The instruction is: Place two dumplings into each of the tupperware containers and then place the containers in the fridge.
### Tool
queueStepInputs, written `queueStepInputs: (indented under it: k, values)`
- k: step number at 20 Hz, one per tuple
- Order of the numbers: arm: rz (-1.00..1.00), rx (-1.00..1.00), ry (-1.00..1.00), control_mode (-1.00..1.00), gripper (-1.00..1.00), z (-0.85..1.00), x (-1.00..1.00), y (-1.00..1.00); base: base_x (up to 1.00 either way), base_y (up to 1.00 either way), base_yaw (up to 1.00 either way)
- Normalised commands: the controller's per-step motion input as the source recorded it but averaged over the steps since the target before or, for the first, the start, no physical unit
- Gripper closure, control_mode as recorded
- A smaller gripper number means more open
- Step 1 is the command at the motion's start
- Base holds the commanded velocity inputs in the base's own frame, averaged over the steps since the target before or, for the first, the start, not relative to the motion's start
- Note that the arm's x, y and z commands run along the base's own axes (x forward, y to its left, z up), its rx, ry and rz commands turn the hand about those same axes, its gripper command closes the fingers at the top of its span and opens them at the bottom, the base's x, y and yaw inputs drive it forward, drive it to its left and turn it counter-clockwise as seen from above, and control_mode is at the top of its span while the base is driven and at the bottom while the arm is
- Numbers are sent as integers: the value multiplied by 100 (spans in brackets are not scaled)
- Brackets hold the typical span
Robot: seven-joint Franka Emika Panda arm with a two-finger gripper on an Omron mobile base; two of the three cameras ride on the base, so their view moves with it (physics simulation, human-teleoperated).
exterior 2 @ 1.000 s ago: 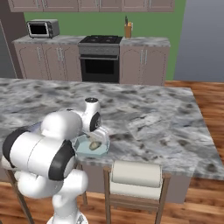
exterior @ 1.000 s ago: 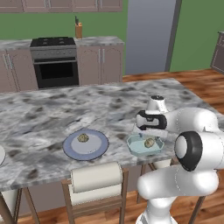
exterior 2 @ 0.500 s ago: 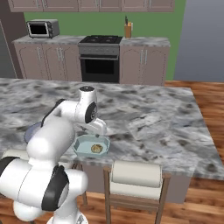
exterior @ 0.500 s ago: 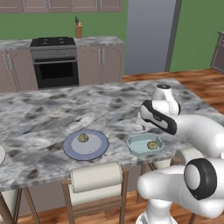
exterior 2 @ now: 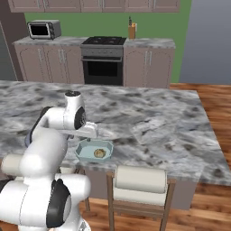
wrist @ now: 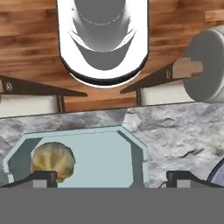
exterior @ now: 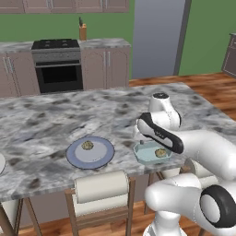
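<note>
A pale blue-green tupperware container (exterior: 146,156) (exterior 2: 86,150) (wrist: 92,155) sits near the island counter's front edge with one tan dumpling (exterior: 160,152) (exterior 2: 99,153) (wrist: 52,161) in it. My gripper (wrist: 111,179) hovers just above this tub, open, with nothing between its fingers. Its left fingertip (wrist: 41,178) is close over the dumpling. A second dumpling (exterior: 87,145) lies on the blue-grey plate (exterior: 99,156) to the left of the tub. The grey fridge (exterior: 159,37) (exterior 2: 212,40) stands at the back of the room.
A white plate's edge (exterior: 1,163) shows at the counter's far left. Stools (exterior: 101,186) (exterior 2: 140,179) (wrist: 205,65) stand tucked under the counter's front edge. The oven (exterior: 59,69) and cabinets line the far wall. The blue-grey plate's rim (wrist: 218,175) lies just left of the tub.
The arm's elbow and forearm have swung round while the hand stays over the tub. The gripper is open and the dumpling in the tub has been let go and has settled on the tub's floor.
</note>
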Motion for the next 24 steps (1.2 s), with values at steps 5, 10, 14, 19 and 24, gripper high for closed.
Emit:
queueStepInputs:
  k: [5, 10, 14, 19, 24]
  values:
    - [24, -3, 1, -100, -100, 1, 12, 64, 0, 0, 0]
    - [15, 0, -7, -100, -100, 0, 26, 50, 0, 0, 0]
    - [13, 0, -3, -100, -100, 0, 53, 58, 0, 0, 0]
    - [5, 0, 0, -100, -100, 0, 54, 74, 0, 0, 0]
    - [4, 0, 0, -100, -100, 0, 45, 70, 0, 0, 0]
